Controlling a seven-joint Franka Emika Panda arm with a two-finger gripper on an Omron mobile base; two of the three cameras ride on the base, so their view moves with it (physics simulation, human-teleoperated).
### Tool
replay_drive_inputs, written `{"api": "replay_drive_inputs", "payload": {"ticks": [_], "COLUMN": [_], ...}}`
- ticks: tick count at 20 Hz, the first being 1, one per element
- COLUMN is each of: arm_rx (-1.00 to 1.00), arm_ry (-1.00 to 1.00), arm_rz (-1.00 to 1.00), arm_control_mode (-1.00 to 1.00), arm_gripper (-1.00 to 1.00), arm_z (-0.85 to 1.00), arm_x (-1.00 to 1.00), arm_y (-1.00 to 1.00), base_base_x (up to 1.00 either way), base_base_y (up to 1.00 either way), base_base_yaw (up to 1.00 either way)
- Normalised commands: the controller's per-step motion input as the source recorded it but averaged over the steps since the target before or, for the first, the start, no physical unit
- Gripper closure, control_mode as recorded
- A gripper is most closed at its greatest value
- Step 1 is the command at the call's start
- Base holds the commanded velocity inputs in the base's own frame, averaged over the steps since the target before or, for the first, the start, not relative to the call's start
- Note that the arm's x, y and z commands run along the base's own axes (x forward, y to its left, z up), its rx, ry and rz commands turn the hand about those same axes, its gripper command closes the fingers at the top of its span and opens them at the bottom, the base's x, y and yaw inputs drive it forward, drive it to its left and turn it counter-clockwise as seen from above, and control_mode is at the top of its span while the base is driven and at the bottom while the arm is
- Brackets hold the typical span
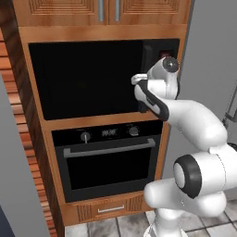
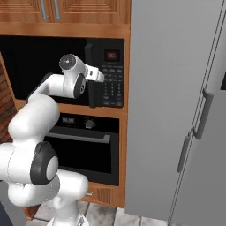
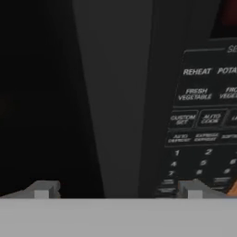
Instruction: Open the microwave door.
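My gripper (image 3: 118, 189), fingers wide, straddles the microwave door (image 3: 41, 92) handle; keypad (image 3: 203, 125) at 2 o'clock, ready to hook.

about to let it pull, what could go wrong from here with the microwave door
1. The door shows a vertical handle; the open end effector only straddles it, so the fingers may slip off when pulling.
2. One fingertip sits over the keypad, so it might press buttons instead of catching the door.
3. The arm's elbow hangs in front of the oven and could bump it as the door swings.
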Motion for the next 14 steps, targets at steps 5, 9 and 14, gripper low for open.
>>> {"api": "replay_drive_inputs", "payload": {"ticks": [5, 9, 14], "arm_rx": [0.00, 0.00, 0.00], "arm_ry": [0.00, 0.00, 0.00], "arm_rz": [0.00, 0.00, 0.00], "arm_control_mode": [-1.00, -1.00, -1.00], "arm_gripper": [-1.00, 1.00, 1.00], "arm_z": [0.00, 0.00, 0.00], "arm_x": [0.60, 0.41, 0.00], "arm_y": [0.00, 0.00, 0.00], "base_base_x": [0.00, 0.00, 0.00], "base_base_y": [0.00, 0.00, 0.00], "base_base_yaw": [0.00, 0.00, 0.00]}}
